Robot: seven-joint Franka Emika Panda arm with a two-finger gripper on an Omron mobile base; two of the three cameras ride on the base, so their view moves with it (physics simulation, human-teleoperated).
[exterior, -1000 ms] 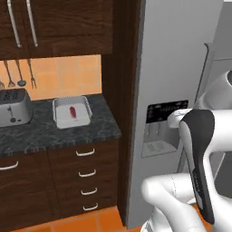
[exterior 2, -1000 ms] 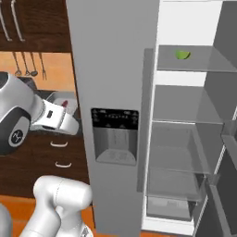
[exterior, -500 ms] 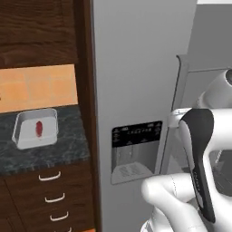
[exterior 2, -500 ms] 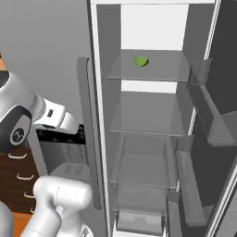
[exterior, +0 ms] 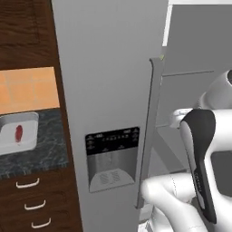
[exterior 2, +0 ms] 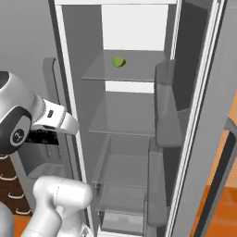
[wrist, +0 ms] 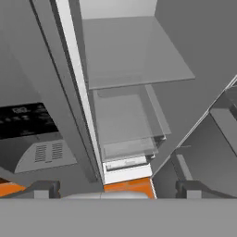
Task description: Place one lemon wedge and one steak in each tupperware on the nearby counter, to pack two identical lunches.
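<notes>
A light-grey tupperware (exterior: 31, 118) sits on the speckled counter (exterior: 45, 159) at the far left, with a red steak (exterior: 19, 132) lying in it. A yellow-green lemon wedge (exterior 2: 118, 61) rests on the upper glass shelf (exterior 2: 139, 69) of the open fridge. My gripper (wrist: 116, 190) is open, its two dark fingertips (wrist: 46, 187) far apart with nothing between them. It faces the fridge's lower shelves, beside the edge of the closed door.
The closed fridge door with its black dispenser panel (exterior: 111, 139) and tall handle (exterior: 149, 136) stands between the counter and the open compartment. The open right door with its bins (exterior 2: 166, 106) hangs to the right. Dark cabinet drawers (exterior: 31, 204) sit below the counter.
The whole picture has shifted: the base has driven right, so the counter has slid to the left edge and the open fridge now faces me. The gripper stays open.
</notes>
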